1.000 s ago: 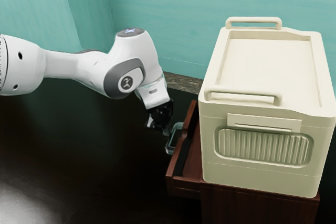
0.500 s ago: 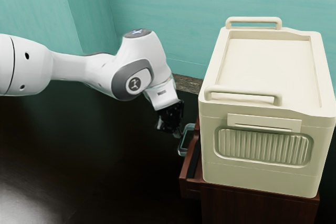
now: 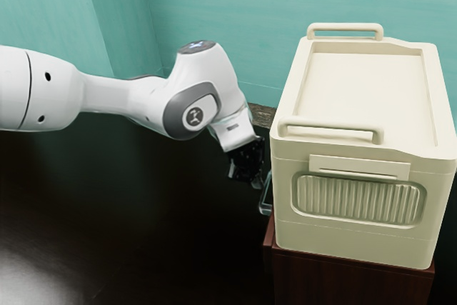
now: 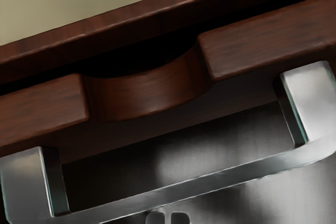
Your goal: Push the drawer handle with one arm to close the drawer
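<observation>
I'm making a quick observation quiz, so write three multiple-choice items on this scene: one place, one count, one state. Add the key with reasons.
1. Where does the cream box stand?
A) on the floor
B) on the wooden cabinet
C) on a shelf on the wall

2. How many raised handles has the box's top?
A) two
B) four
C) none

3. How is the drawer?
A) pulled fully out
B) lying upside down
C) slightly open

1 B: the exterior view shows the cabinet beneath the box.
2 A: one bar rises near each of two opposite edges.
3 C: the wrist view shows a narrow dark gap between drawer and cabinet.
</observation>
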### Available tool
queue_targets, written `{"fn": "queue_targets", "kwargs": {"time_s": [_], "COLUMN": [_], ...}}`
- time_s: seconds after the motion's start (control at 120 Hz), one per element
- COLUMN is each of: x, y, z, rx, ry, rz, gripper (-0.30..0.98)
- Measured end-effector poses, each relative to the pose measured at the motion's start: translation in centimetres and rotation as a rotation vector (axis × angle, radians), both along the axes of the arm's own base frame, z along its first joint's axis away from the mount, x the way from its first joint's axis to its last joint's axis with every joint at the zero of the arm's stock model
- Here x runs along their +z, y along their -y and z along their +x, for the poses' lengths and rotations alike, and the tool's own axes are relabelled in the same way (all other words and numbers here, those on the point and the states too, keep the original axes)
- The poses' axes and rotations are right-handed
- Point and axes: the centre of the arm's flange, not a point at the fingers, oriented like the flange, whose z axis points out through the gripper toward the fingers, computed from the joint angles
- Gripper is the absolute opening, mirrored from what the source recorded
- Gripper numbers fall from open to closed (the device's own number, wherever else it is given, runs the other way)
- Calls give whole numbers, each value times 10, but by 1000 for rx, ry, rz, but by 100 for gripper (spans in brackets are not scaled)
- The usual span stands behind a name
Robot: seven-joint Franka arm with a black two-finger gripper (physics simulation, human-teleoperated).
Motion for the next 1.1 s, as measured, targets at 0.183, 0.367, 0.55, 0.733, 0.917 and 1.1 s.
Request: {"fn": "queue_targets", "kwargs": {"time_s": [0.183, 0.367, 0.55, 0.733, 0.917, 1.1], "x": [-2, -2, -4, 6, 42, 95], "y": [7, 14, 18, 12, -35, -43], "z": [-1, 1, 6, -14, -44, -71], "rx": [-4, -6, -4, -3, 99, 170], "ry": [1, 8, 11, 8, -32, -47], "rz": [-13, -28, -41, -21, 51, 101], "gripper": [-11, -9, -10, -10, 28, 51]}}
